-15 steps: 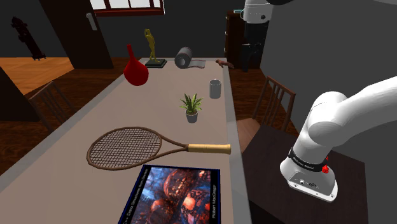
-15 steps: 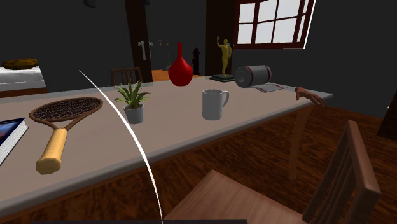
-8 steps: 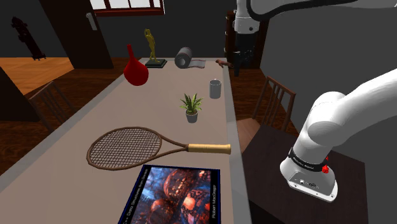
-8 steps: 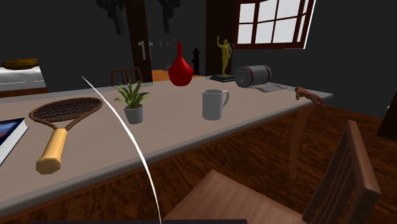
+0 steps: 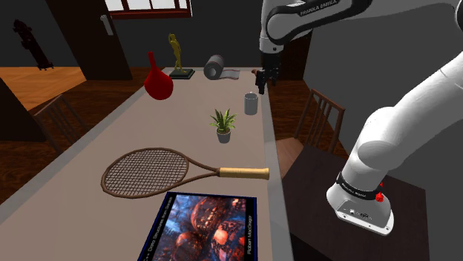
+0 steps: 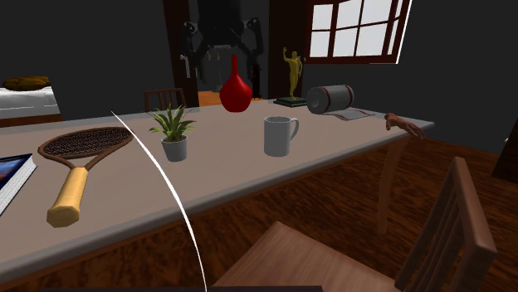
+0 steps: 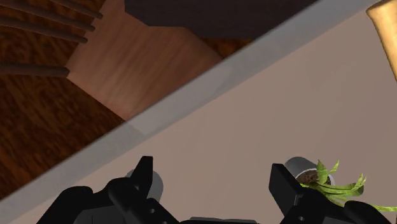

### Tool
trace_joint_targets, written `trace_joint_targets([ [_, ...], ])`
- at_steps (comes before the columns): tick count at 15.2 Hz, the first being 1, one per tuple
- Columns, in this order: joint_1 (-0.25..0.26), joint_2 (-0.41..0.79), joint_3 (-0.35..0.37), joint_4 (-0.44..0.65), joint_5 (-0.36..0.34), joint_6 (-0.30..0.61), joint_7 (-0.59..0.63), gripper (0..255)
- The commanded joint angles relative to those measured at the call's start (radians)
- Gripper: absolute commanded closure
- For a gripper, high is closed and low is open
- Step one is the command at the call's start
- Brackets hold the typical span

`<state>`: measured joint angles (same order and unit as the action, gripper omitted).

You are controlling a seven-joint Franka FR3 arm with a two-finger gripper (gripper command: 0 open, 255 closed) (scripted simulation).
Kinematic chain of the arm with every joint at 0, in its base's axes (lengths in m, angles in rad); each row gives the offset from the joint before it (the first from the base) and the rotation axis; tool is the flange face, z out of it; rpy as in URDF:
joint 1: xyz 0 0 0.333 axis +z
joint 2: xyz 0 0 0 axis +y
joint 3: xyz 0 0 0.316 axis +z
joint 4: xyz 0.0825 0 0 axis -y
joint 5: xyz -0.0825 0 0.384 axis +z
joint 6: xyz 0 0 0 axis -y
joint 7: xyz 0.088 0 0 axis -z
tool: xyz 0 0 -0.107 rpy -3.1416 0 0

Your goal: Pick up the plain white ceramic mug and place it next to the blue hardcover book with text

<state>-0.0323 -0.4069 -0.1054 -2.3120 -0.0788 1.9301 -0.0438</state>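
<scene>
The pale grey mug (image 5: pixel 251 103) stands upright on the bench (image 5: pixel 96 133) near its long edge at the shoulder view's right; what is inside it cannot be made out. Just nearer along the bench a small grey pot (image 5: pixel 223 136) holds dark soil and a spiky green plant (image 5: pixel 222 119). A red vase (image 5: pixel 158 80) with a narrow neck stands toward the far end. The book (image 5: pixel 200 226), its cover dark blue with a reddish picture and a line of text along each of 2 opposite sides, lies flat at the near end, well apart from the mug. The racket (image 5: pixel 163 172) lies between the book and the pot. The 2 black fingers (image 7: pixel 145 178) stand apart with nothing between them, above the bench; in the wrist view the mug's rim shows partly behind 1 finger and the pot sits just beside the other. A second ago the shoulder view had just a white link of the arm (image 5: pixel 401 141) at its top edge; half a second ago the fingers hung higher and further toward that view's right. Now they have come down to hover just above the mug. The mug, pot, racket and book have not moved.
</scene>
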Motion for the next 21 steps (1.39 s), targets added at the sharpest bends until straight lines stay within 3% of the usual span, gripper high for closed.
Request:
trace_joint_targets([
  [1,-0.001,0.068,-0.010,0.025,0.003,0.051,-0.008,0],
  [8,-0.016,0.316,-0.056,0.144,0.033,0.203,-0.066,0],
  [15,-0.044,0.575,-0.079,0.328,0.097,0.296,-0.134,0],
  [21,-0.050,0.628,-0.077,0.320,0.111,0.357,-0.144,0],
])
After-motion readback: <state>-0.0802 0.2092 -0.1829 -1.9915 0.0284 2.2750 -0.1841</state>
